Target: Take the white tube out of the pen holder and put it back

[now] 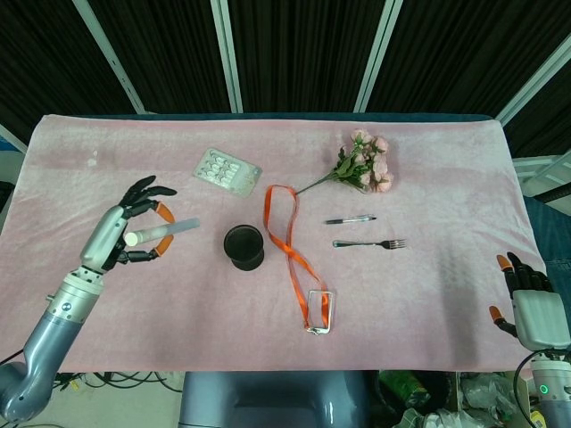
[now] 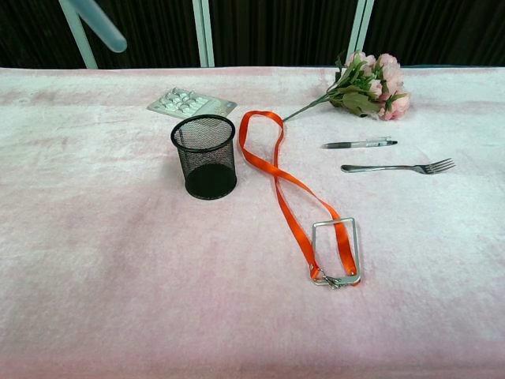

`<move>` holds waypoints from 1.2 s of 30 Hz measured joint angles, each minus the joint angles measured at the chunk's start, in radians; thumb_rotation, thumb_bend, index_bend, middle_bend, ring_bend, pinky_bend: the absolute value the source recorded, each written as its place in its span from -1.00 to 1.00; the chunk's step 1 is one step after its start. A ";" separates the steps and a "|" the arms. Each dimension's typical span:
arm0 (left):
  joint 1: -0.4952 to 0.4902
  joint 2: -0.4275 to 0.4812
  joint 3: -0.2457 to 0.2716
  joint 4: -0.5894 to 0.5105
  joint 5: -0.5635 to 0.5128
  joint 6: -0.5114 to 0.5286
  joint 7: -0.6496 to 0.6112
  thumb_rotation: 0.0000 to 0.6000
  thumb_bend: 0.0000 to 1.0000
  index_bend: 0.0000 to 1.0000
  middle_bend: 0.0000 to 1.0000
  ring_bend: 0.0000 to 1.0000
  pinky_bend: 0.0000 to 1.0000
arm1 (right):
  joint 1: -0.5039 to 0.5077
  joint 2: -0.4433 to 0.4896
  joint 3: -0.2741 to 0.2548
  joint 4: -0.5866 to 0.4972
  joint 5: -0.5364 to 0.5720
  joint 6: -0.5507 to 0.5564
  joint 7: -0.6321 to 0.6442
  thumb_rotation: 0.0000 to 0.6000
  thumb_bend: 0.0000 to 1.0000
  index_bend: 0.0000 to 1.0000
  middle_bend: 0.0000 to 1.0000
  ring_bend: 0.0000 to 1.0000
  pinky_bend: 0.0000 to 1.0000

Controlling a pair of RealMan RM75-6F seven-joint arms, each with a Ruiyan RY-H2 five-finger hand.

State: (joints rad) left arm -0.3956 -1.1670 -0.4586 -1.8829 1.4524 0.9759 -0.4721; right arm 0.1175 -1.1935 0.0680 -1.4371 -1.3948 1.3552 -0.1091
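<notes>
My left hand (image 1: 129,230) holds the white tube (image 1: 163,232) in the air, left of the black mesh pen holder (image 1: 244,247). The tube lies nearly level, its far end pointing toward the holder. In the chest view only the tube's tip (image 2: 104,24) shows at the top left, above and left of the pen holder (image 2: 204,155), which looks empty. My right hand (image 1: 526,299) sits at the table's near right corner, off the cloth, fingers apart and holding nothing.
An orange lanyard with a clear badge (image 1: 318,310) lies right of the holder. A pill blister pack (image 1: 227,171) lies behind it. Pink flowers (image 1: 364,166), a pen (image 1: 350,219) and a fork (image 1: 369,243) lie further right on the pink cloth (image 1: 107,152).
</notes>
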 measured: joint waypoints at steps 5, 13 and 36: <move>-0.108 0.004 -0.021 -0.039 -0.103 -0.113 -0.056 1.00 -0.09 0.20 -0.55 -1.00 -1.00 | 0.002 -0.003 -0.002 0.000 -0.001 -0.004 -0.005 1.00 -0.57 -0.95 -0.89 -0.72 -0.64; -0.265 -0.022 -0.069 -0.080 -0.339 -0.238 -0.097 1.00 -0.09 0.19 -0.58 -1.00 -1.00 | 0.006 -0.008 -0.005 0.002 -0.004 -0.010 -0.009 1.00 -0.56 -0.95 -0.89 -0.72 -0.64; 0.047 0.155 0.029 -0.066 -0.038 0.150 -0.066 1.00 -0.09 0.19 -0.59 -1.00 -1.00 | 0.006 -0.012 -0.010 -0.007 -0.005 -0.011 -0.028 1.00 -0.56 -0.95 -0.89 -0.72 -0.64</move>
State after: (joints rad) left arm -0.3489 -1.0121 -0.4300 -1.9491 1.4147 1.1261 -0.5380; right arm 0.1239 -1.2051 0.0583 -1.4437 -1.3999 1.3437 -0.1370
